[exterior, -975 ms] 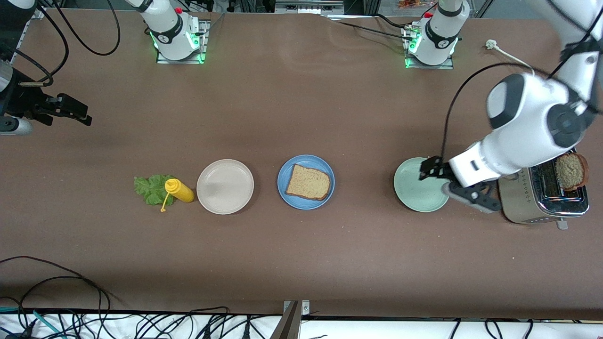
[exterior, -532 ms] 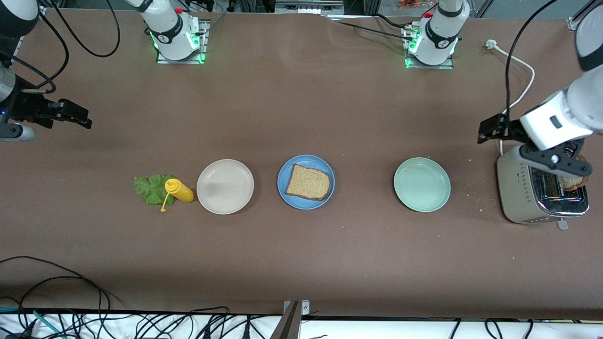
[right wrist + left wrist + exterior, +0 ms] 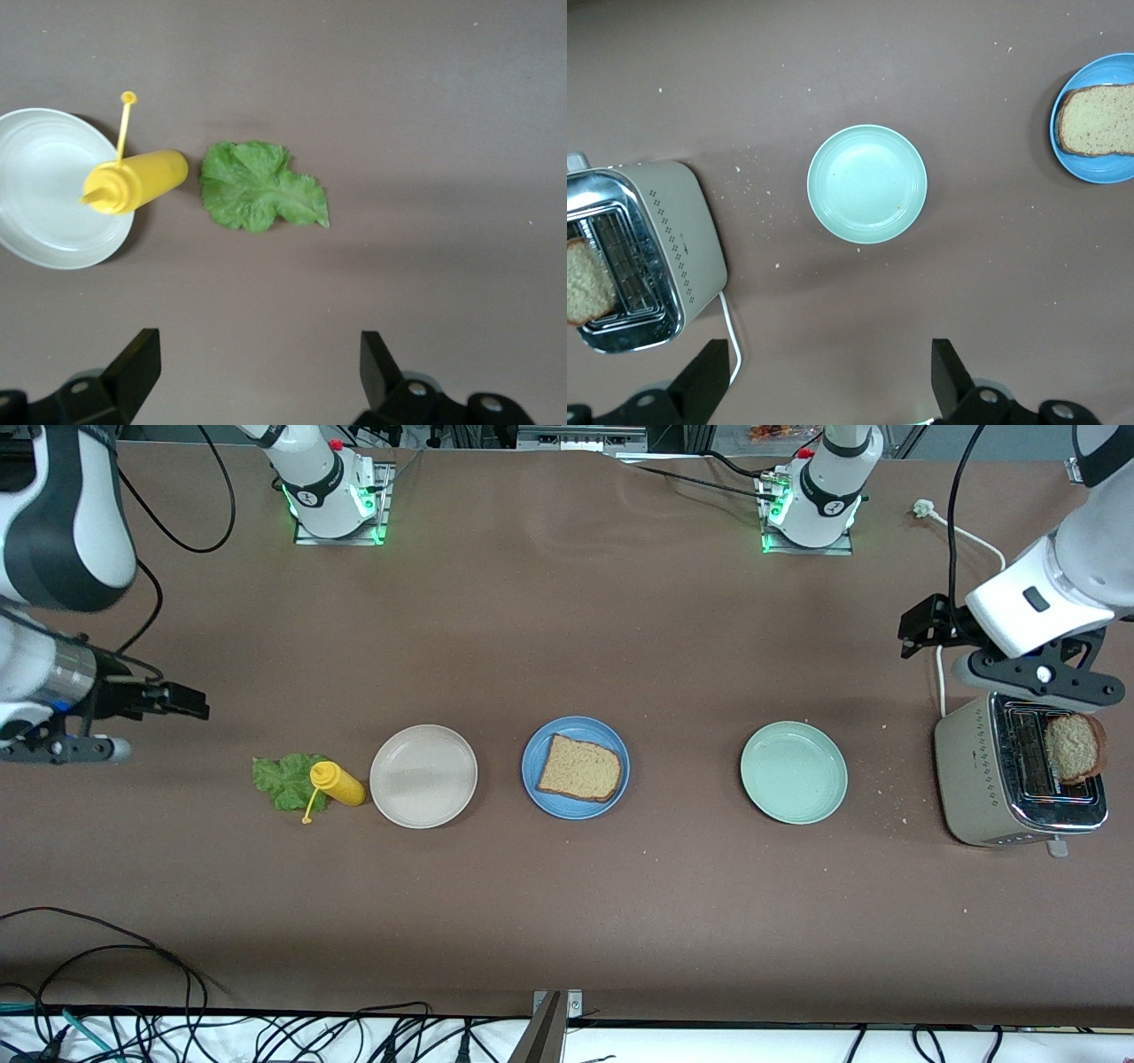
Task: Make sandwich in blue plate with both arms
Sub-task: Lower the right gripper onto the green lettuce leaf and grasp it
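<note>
The blue plate (image 3: 576, 731) lies mid-table with one brown bread slice (image 3: 580, 769) on it; the plate (image 3: 1099, 173) and slice (image 3: 1099, 119) also show in the left wrist view. A second slice (image 3: 1074, 747) stands in the toaster (image 3: 983, 779). A green lettuce leaf (image 3: 282, 781) lies flat toward the right arm's end. My left gripper (image 3: 930, 633) hangs open and empty over bare table and the white cord beside the toaster; its fingers (image 3: 828, 354) hold nothing. My right gripper (image 3: 182, 708) is open and empty over bare table beside the lettuce (image 3: 261, 188), fingers (image 3: 259, 341) wide.
A yellow mustard bottle (image 3: 338, 784) lies on its side between the lettuce and a beige plate (image 3: 423, 776). A mint-green plate (image 3: 794, 772) sits between the blue plate and the toaster. Crumbs lie round the toaster. The toaster's white cord (image 3: 731, 328) runs toward the arms' bases.
The left arm swung from over the mint-green plate to the table beside the toaster. The right arm came in toward the lettuce. Both grippers stayed open.
</note>
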Tool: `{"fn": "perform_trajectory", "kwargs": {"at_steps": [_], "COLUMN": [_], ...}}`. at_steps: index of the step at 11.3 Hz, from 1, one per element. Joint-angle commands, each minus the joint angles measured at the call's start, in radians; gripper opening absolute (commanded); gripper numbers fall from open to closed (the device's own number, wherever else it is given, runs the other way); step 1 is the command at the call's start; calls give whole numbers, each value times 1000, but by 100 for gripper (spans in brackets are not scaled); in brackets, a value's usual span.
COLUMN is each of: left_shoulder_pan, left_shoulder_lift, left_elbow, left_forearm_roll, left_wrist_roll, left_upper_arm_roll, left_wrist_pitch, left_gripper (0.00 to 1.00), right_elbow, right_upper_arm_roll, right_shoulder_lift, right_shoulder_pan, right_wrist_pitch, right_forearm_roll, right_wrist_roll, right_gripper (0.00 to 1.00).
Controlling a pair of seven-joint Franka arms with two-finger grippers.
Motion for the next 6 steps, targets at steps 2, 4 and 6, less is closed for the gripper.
{"fn": "perform_trajectory", "kwargs": {"at_steps": [2,4,6], "left_shoulder_pan": [-43,-116,-126], "left_shoulder_lift": [-161,-224,-234], "left_elbow": [-159,-245,-256], "left_forearm_roll": [-53,-90,-89], "left_wrist_roll": [3,6,3], "left_upper_arm_roll": [46,150,160], "left_wrist_pitch": [23,75,79], "left_gripper": [100,100,100], "right_elbow": [6,-52,-228], "right_upper_arm_roll": [1,1,6], "right_shoulder_lift": [120,148,135], "right_shoulder_pan": [-10,-13,-13], "right_wrist_pitch": [103,204,444], "right_forearm_roll": [26,21,18], "right_wrist_roll": [-44,-46,-46], "right_gripper": [100,100,100]}}
